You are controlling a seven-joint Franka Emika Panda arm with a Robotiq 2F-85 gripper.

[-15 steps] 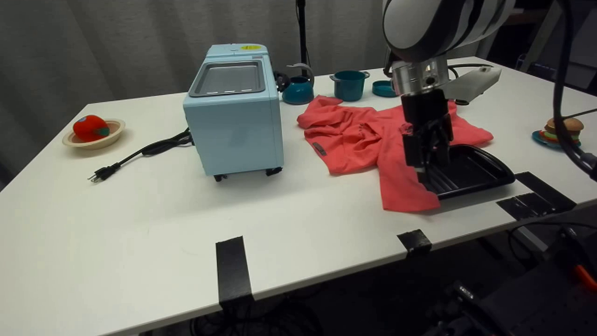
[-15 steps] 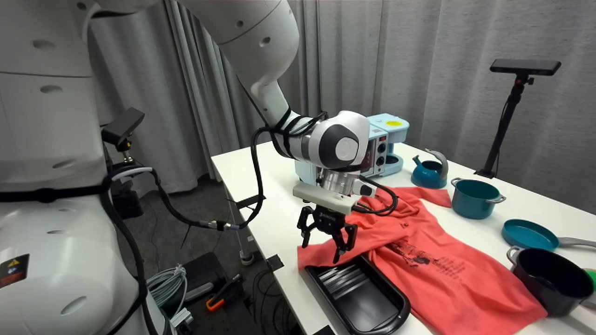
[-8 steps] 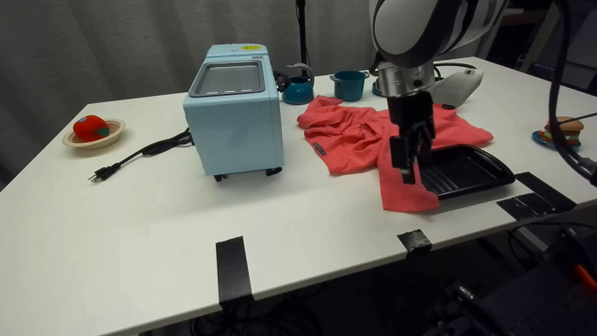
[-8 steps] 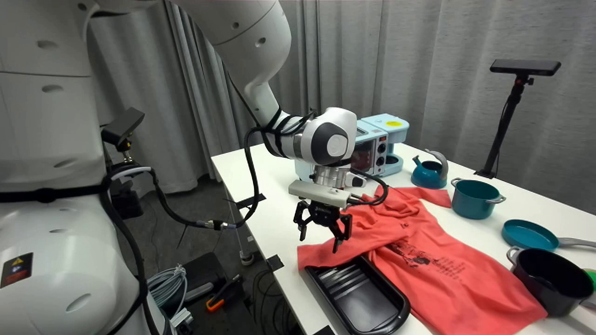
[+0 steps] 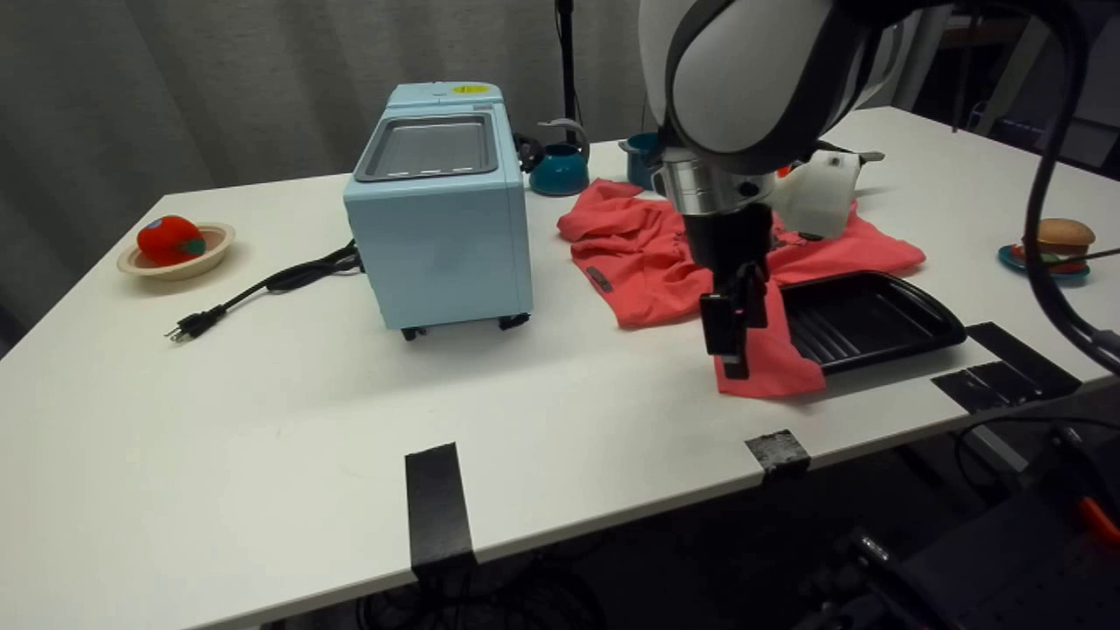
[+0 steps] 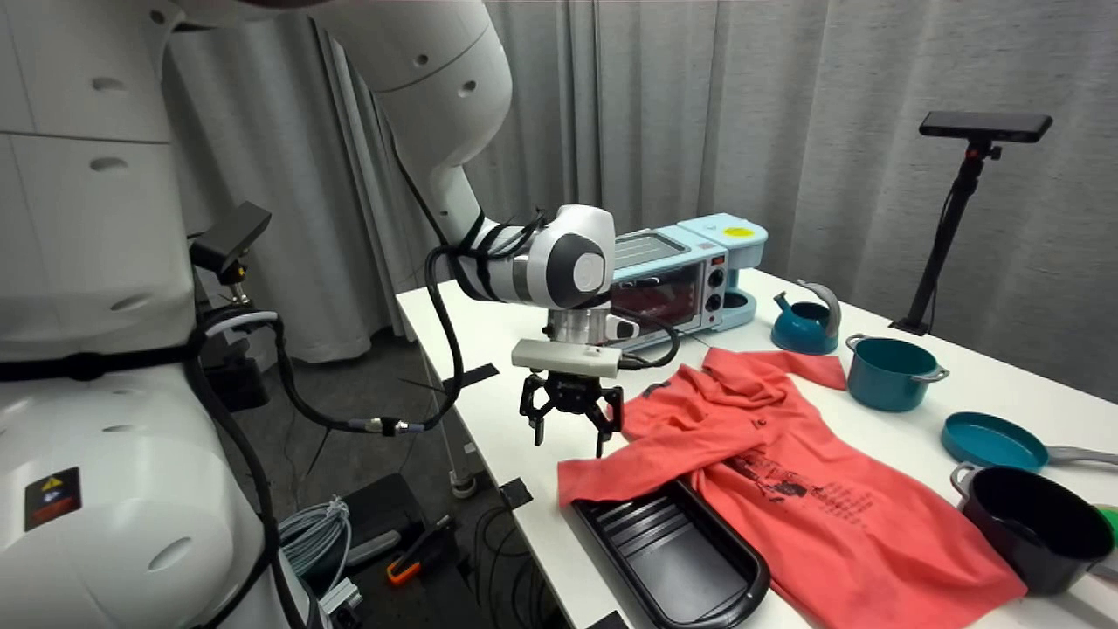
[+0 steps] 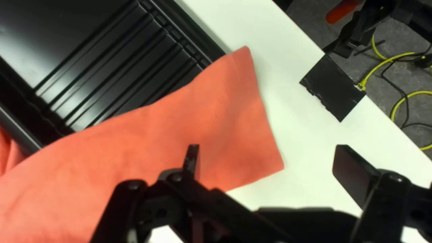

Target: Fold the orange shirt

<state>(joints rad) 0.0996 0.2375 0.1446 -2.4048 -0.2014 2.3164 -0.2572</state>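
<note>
The orange shirt (image 6: 860,515) lies rumpled on the white table, its printed front facing up. One sleeve (image 5: 774,363) stretches toward the table's near edge and drapes over the end of a black baking tray (image 6: 690,572). In the wrist view the sleeve's end (image 7: 233,135) reaches flat onto the table just past the tray. My gripper (image 7: 268,150) hangs above that end, jaws wide apart and holding nothing. One fingertip (image 7: 191,157) is over the cloth, the opposite one over bare table. In an exterior view my gripper (image 6: 569,445) appears beside the sleeve's end, above the table.
A light-blue toaster oven (image 5: 446,236) stands beyond the shirt. Around the shirt are a teal kettle (image 6: 803,328), a teal pot (image 6: 891,376), a teal pan (image 6: 994,439) and a dark pot (image 6: 1035,533). A toy burger (image 5: 1063,245) and black tape (image 5: 779,455) lie near the table's edge.
My gripper has moved off from over the tray, toward the toaster oven's side and above the sleeve's end, staying open. The shirt and tray have not moved.
</note>
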